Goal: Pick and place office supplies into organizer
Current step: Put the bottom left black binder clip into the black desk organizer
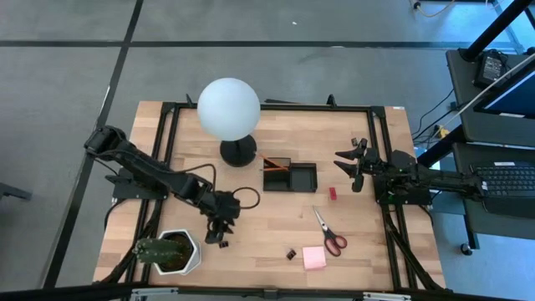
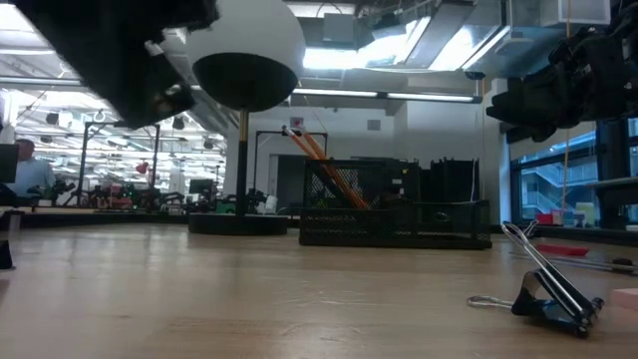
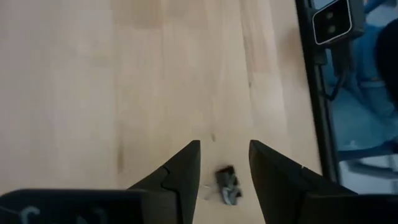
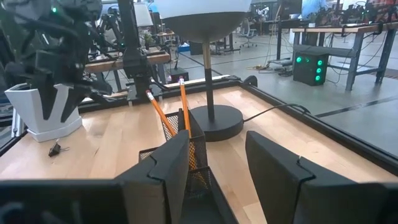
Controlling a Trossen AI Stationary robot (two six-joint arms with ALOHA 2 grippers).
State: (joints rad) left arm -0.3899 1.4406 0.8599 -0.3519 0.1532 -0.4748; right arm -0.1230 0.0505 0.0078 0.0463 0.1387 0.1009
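Clip (image 3: pixel 227 185) below the spread fingers of our left hand (image 3: pixel 224 163), low over the tabletop (image 3: pixel 93 81).

In the high view our left hand (image 1: pixel 220 227) hangs near the plant (image 1: pixel 170 252), fingers apart above the clip but not pressed on it. A second clip (image 2: pixel 546 297) lies in the low view's foreground, just beside the pink pad (image 1: pixel 314 257). The scissors (image 1: pixel 329 234) lie near the pad, and the red block (image 1: pixel 332 193) sits between scissors and organizer (image 1: pixel 290 176). The organizer stands just beside the lamp (image 1: pixel 229 110) base, with orange pencils (image 4: pixel 165 118) leaning in its lamp-side compartment. Our right hand (image 1: pixel 349 165) hovers beyond the organizer's other end, fingers spread, holding nothing.
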